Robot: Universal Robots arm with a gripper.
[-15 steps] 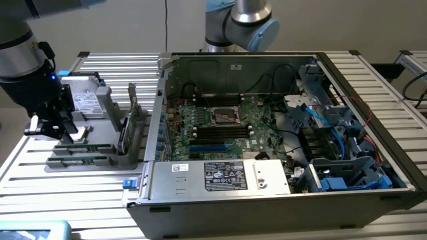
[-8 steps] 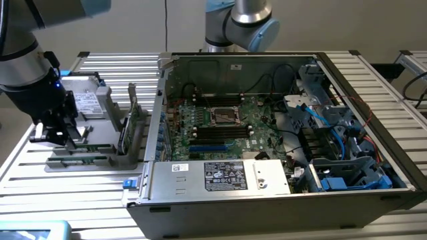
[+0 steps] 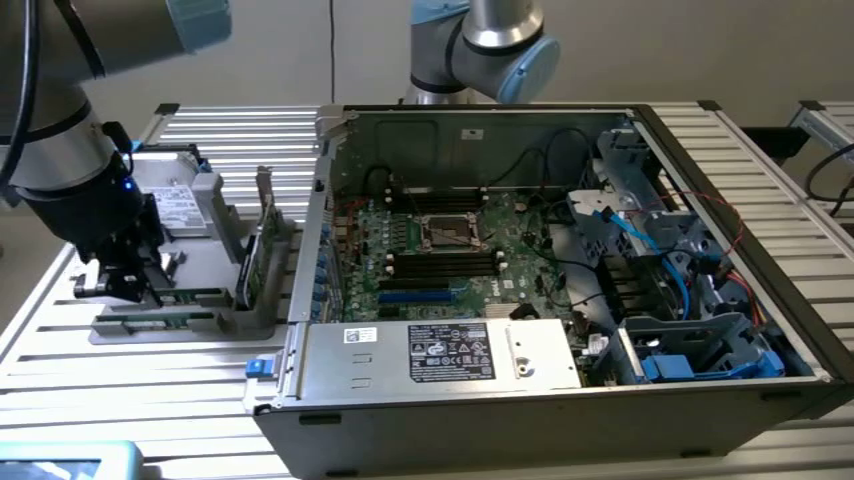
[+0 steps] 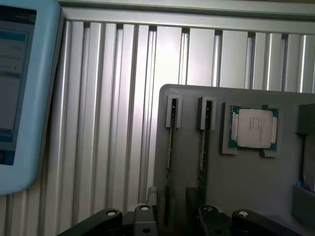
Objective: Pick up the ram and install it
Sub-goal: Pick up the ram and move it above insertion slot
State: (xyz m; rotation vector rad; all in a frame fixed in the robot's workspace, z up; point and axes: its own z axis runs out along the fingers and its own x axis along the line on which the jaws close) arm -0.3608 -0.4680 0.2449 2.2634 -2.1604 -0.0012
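Ribbed aluminium worktop (image 3: 160,400) carried an open computer case (image 3: 534,405) and a grey holder (image 4: 246,196). The arm hung low over the holder, its tool (image 4: 172,209) part open about the ram (image 4: 170,157), which stood edge-up in its slot.

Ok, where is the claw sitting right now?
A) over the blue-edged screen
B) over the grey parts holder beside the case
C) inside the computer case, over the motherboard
B: in the exterior view the claw hangs low over the grey parts holder on that view's left, outside the computer case; the wrist view shows ram sticks standing in the holder's slots.
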